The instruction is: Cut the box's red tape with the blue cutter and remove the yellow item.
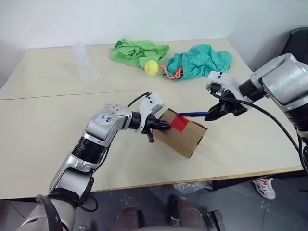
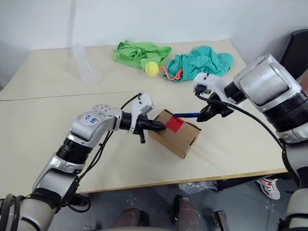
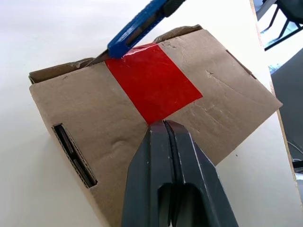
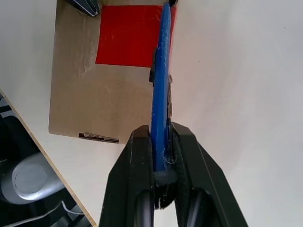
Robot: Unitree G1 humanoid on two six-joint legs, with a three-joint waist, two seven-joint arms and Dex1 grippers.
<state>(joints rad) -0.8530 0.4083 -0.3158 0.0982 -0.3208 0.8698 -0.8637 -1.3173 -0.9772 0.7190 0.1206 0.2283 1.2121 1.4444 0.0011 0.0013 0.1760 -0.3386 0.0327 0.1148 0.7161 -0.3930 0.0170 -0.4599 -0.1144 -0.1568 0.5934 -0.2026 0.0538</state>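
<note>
The brown cardboard box (image 1: 185, 135) sits tilted on the table, with a square of red tape (image 1: 180, 124) on its top face. My left gripper (image 1: 167, 126) is shut, its fingertips pressed on the box at the tape's near edge (image 3: 163, 124). My right gripper (image 1: 211, 115) is shut on the blue cutter (image 1: 194, 114), which reaches to the far edge of the tape. In the left wrist view the cutter's tip (image 3: 124, 45) rests at the tape's edge by the flap seam. The yellow item is in view.
At the back of the table lie a light green cloth (image 1: 137, 52), a teal cloth (image 1: 202, 60) with an orange-red cord (image 1: 172, 74), a yellow-green tennis ball (image 1: 151, 68) and a clear plastic cup (image 1: 84, 62). The table's front edge (image 1: 192, 179) runs close below the box.
</note>
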